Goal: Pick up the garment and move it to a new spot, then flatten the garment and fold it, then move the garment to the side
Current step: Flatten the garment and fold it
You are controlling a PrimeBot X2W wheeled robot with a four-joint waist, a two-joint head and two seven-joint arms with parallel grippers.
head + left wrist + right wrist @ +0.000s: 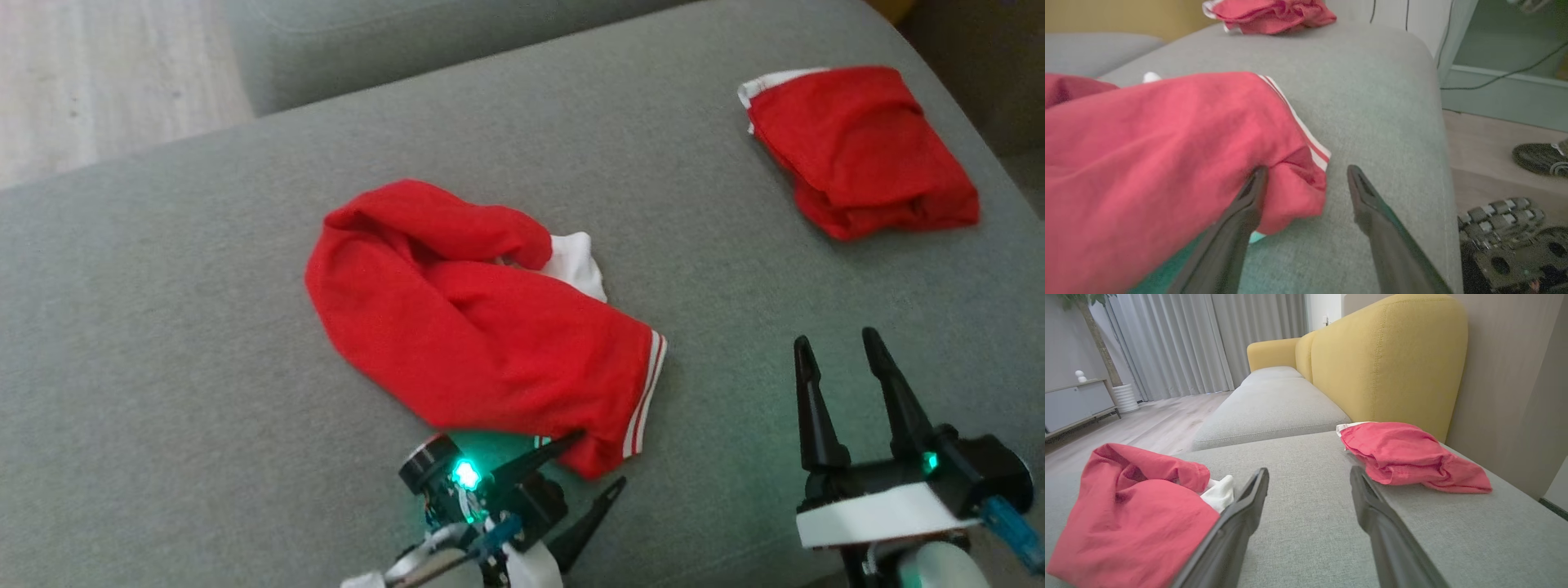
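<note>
On the grey sofa cushion (163, 367) in my head view, the red garment (482, 327) lies crumpled near the middle, with a bit of white cloth showing at its far side and a white-striped hem (645, 392) nearest me. My left gripper (601, 457) sits at that hem's near corner with its fingers apart and nothing clamped. My right gripper (837, 337) hovers over bare cushion well to the right, also spread and empty. A second red piece (857, 151) lies folded at the far right.

Along my left wrist, one finger (1249, 196) rests against the bunched hem corner, while the other stands over bare fabric just beside it. The garment (1147, 143) fills the left half. A dark shoe (1539, 157) rests on the floor beyond the cushion edge.

Along my right wrist, the garment (1135, 514) is off to my left and the folded piece (1404, 457) lies ahead on the right, in front of the yellow backrest (1384, 363).

I judge the pick-up is just starting. To do it well, I should slide my left fingers further in so they straddle the hem corner, and pinch the cloth rather than the cushion. My right gripper should stay open and clear while my left lifts.

I can read no brand, label or writing; the stripes are the only marking.
</note>
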